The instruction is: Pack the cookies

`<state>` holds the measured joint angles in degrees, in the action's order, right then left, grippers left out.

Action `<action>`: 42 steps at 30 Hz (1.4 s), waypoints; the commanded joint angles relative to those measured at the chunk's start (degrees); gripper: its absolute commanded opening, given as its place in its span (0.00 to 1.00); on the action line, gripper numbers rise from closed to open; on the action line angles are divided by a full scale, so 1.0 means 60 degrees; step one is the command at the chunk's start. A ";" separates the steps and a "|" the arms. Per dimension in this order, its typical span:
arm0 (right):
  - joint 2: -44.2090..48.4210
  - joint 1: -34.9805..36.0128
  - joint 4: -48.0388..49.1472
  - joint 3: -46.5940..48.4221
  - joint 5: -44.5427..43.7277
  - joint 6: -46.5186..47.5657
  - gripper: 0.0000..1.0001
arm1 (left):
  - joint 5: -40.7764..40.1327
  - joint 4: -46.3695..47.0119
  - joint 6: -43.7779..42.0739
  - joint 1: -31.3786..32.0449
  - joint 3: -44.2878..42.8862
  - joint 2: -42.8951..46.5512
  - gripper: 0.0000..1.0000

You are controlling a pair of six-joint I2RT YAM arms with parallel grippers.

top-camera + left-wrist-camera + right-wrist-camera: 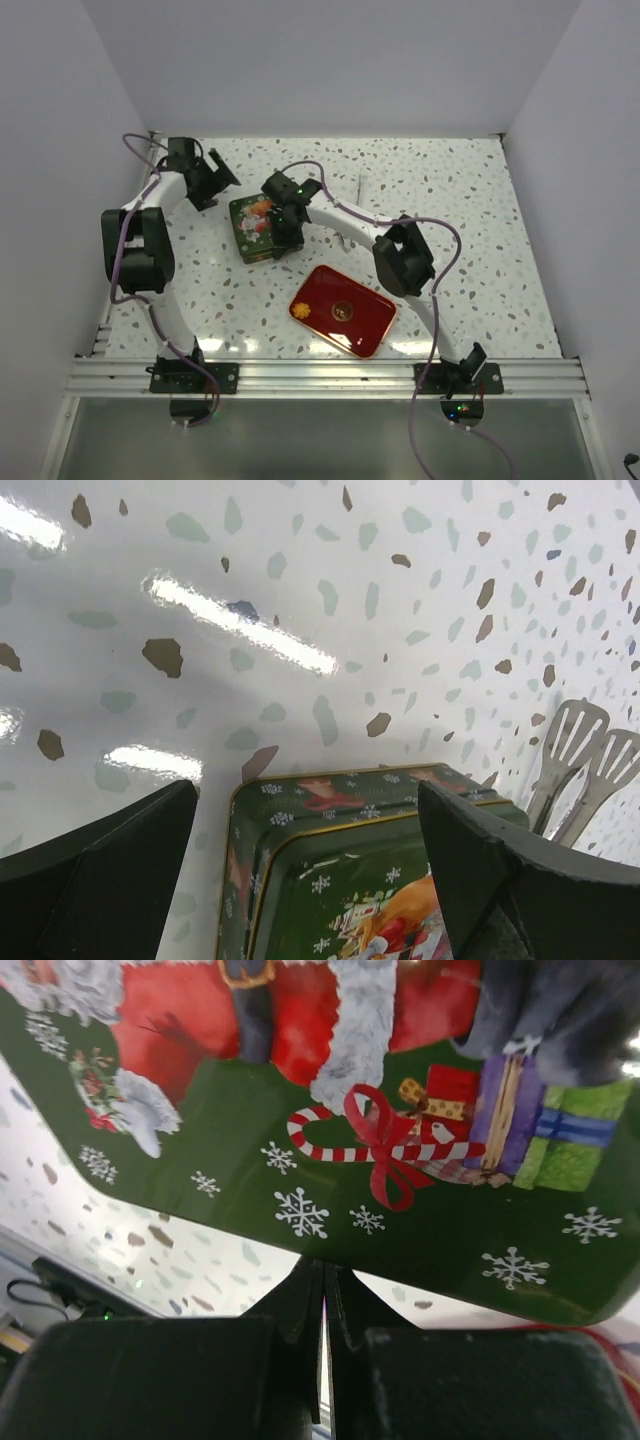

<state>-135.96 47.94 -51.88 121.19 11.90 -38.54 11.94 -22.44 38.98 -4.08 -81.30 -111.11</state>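
Note:
A green Christmas tin (255, 228) with a Santa picture sits on the table left of centre. My right gripper (285, 222) is at its right edge. In the right wrist view the right gripper (325, 1265) is shut, its tips tucked under the edge of the tin (250, 1130) and hidden by it. My left gripper (222, 183) is open and empty just behind the tin's far left corner. In the left wrist view the left gripper (308, 800) frames the tin (300, 880). One orange cookie (300, 312) lies at the left corner of a red tray (368, 325). Other cookies are out of view.
A small dark round mark (343, 310) sits in the red tray's middle; I cannot tell what it is. Metal tongs (580, 755) lie on the table right of the tin. White walls close the table on three sides.

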 commanded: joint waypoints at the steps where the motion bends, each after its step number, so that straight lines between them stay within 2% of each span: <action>1: -0.0439 -0.0211 -0.0245 0.0997 -0.0490 -0.0094 0.00 | -0.0320 -0.0318 -0.0549 -0.0038 -0.0542 0.0820 0.98; 7: -0.0470 -0.0519 -0.0011 0.1262 -0.0490 -0.0255 0.00 | -0.0351 0.0266 -0.0667 -0.0053 0.0627 0.2050 0.96; 12: -0.0586 -0.0549 0.0047 0.1277 -0.0387 -0.0285 0.00 | 0.0263 0.1260 -0.0681 -0.0024 0.1638 0.2799 0.92; 14: -0.0616 -0.0564 0.0033 0.1277 -0.0328 -0.0314 0.00 | 0.0760 0.1585 -0.0740 -0.0009 0.1786 0.2976 0.78; 15: -0.0660 -0.0564 0.0047 0.1291 -0.0328 -0.0314 0.00 | 0.0908 0.1862 -0.0798 0.0020 0.1874 0.3020 0.68; 16: -0.0689 -0.0564 0.0048 0.1306 -0.0314 -0.0314 0.00 | 0.1040 0.1980 -0.0813 0.0078 0.1904 0.3020 0.52; 19: -0.0850 -0.0637 -0.0025 0.1539 -0.0255 -0.0343 0.00 | 0.1378 0.2522 -0.0901 0.0239 0.2050 0.2933 0.25; 22: -0.1011 -0.0695 -0.0113 0.1788 -0.0211 -0.0372 0.00 | 0.1510 0.2874 -0.0916 0.0444 0.1992 0.2670 0.14; 24: -0.1055 -0.0739 -0.0114 0.1848 -0.0167 -0.0431 0.00 | 0.1525 0.2948 -0.0945 0.0547 0.1861 0.2320 0.13; 26: -0.1100 -0.0754 -0.0143 0.1907 -0.0138 -0.0475 0.00 | 0.0985 0.2686 -0.1003 0.0591 0.1584 0.1938 0.10; 27: -0.1114 -0.0769 -0.0157 0.1907 -0.0138 -0.0461 0.00 | 0.0548 0.1873 -0.0989 0.0606 0.1437 0.1733 0.07; 30: -0.1129 -0.0798 -0.0157 0.1921 -0.0109 -0.0505 0.00 | -0.0729 0.1018 -0.0712 0.0606 0.1304 0.0913 0.05; 34: -0.1144 -0.0813 -0.0157 0.1819 -0.0079 -0.0549 0.00 | -0.0804 0.0780 -0.0447 0.0606 0.1040 0.0150 0.04; 42: -0.1041 -0.0915 -0.0070 0.1672 -0.0094 -0.0636 0.00 | -0.0731 0.0752 -0.0535 0.0548 0.0236 0.0310 0.07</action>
<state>-142.28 43.27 -53.21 130.30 11.60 -41.36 9.21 -14.85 36.60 -0.62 -76.16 -108.42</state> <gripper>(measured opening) 0.007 0.061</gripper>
